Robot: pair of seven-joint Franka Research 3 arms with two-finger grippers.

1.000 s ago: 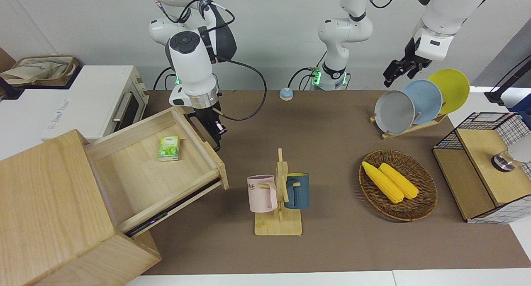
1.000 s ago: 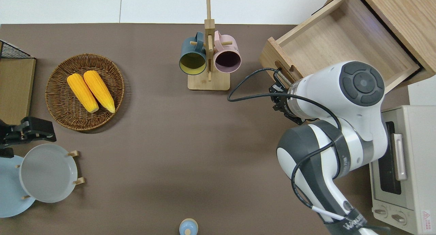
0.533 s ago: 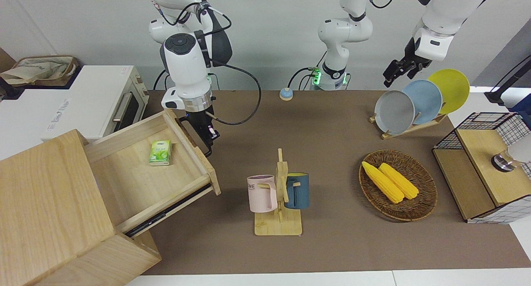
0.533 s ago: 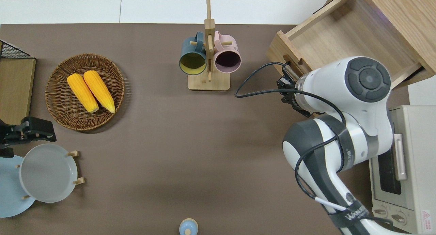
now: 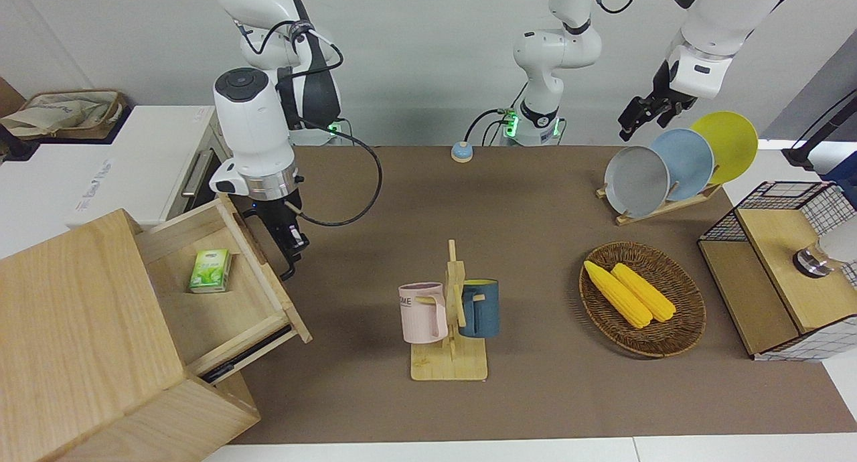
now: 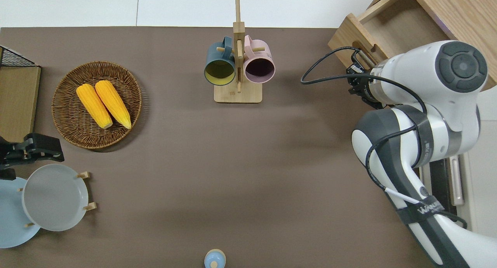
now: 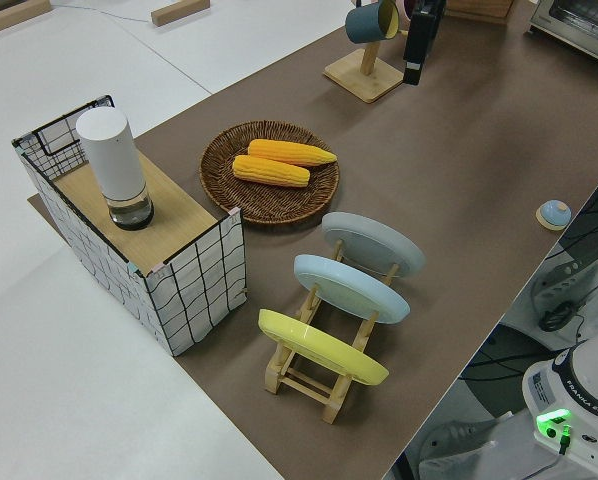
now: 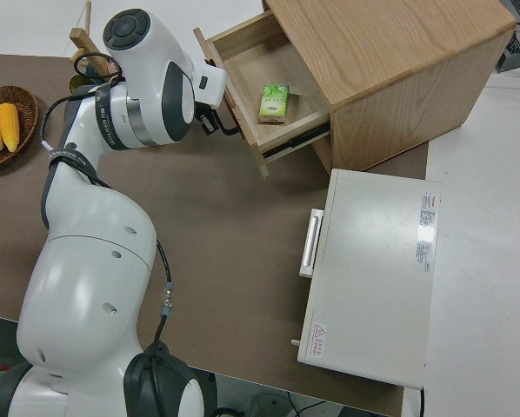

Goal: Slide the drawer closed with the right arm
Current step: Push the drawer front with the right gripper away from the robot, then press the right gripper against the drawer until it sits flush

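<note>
Drawer (image 5: 221, 294) farther into cabinet (image 5: 80, 341) than before, right claw (image 5: 286, 248) at handle.

Pink mug (image 5: 423, 313) on the rack mid-desk shows letters "ME". Black strap (image 6: 421, 213) on the right arm reads "WANJ…", partly cut. Toaster oven's (image 5: 114, 164) side logo and warning sticker unreadable.

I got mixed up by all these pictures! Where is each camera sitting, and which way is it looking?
Front: across the table, facing both arms; right gripper at the drawer.
Overhead: straight down; right arm at the drawer's front, left gripper parked.
Left side: at the left arm's end, along the table; only the left arm's base.
Right side: above the right arm, down on the drawer and green box.
Shared: corn shows in all four.
</note>
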